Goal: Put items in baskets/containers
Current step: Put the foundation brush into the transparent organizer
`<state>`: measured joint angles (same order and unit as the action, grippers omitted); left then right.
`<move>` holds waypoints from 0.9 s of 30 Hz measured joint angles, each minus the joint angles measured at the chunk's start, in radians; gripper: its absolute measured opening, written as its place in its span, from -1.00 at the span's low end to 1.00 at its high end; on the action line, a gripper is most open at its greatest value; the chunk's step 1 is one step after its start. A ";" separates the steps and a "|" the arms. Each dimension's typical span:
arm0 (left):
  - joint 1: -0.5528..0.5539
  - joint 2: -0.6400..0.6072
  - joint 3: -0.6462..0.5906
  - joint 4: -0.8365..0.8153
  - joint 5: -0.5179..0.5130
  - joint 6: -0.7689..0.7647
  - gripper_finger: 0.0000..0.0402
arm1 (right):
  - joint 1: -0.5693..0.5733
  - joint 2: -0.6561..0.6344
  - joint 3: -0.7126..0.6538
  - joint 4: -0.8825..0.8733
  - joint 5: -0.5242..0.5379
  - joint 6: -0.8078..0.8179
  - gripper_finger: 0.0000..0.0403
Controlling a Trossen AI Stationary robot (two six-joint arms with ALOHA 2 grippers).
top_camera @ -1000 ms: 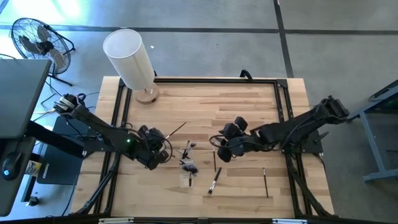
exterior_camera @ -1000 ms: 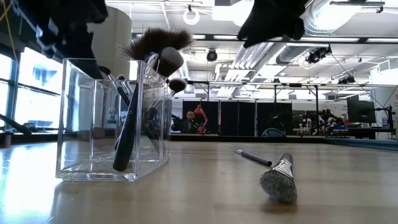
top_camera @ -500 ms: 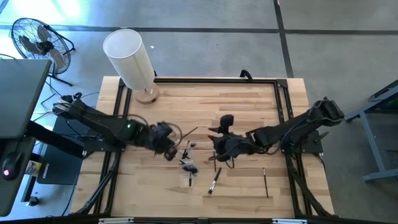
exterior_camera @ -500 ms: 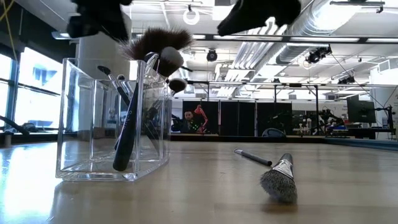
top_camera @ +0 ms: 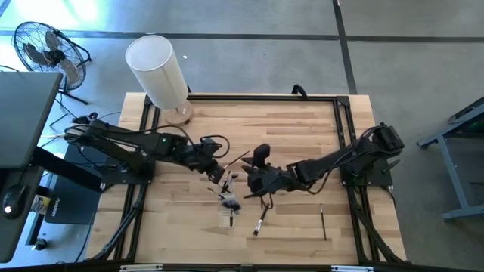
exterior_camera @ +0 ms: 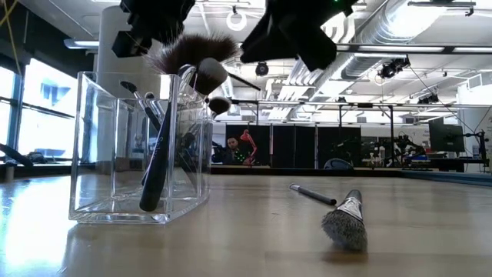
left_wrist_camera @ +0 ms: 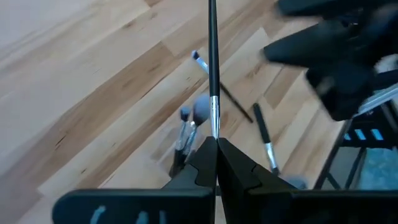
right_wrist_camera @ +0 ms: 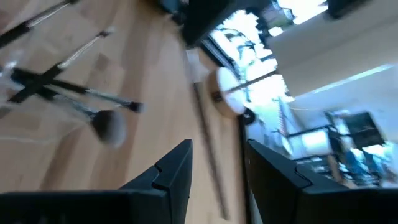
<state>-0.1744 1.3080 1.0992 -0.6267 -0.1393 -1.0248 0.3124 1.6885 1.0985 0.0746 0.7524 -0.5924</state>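
The left gripper (top_camera: 215,172) hangs over the middle of the table (top_camera: 302,128), just beside the clear cup (exterior_camera: 138,146), with its fingers (left_wrist_camera: 200,163) pinched tight on a thin dark brush (left_wrist_camera: 212,68). That brush sticks straight out from between the fingertips, and in the high view it shows as a thin line slanting from the left gripper toward the right one. The right gripper (top_camera: 253,181) sits just on the other side of the cup, with its two fingers (right_wrist_camera: 173,169) spread apart and nothing between them. The cup stands upright on the wood, near the front edge, between and slightly in front of the two grippers. It already holds a bundle of brushes (exterior_camera: 165,131) leaning at angles, among them one with a wide fluffy dark head (exterior_camera: 192,50) that rises above the rim. In the low view the left gripper hovers above the cup's open top and the right one up past the cup's right edge. Other brushes lie flat on the table to the right of the cup: a silver-collared one (exterior_camera: 344,219) close by and another (top_camera: 322,221) well apart near the right edge.
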 joint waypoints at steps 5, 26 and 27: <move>0.000 0.000 0.000 0.045 -0.001 -0.001 -1.00 | -0.021 0.029 0.000 0.002 -0.012 -0.026 -0.30; -0.002 -0.002 0.000 0.112 -0.038 0.008 -0.98 | -0.082 0.035 -0.002 -0.093 -0.015 0.188 -0.91; -0.002 -0.001 0.000 0.114 -0.045 0.022 -0.97 | -0.082 0.034 -0.001 -0.114 -0.015 0.229 -0.91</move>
<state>-0.1768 1.3071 1.0996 -0.5123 -0.1843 -1.0025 0.2302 1.7229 1.0970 -0.0392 0.7372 -0.3637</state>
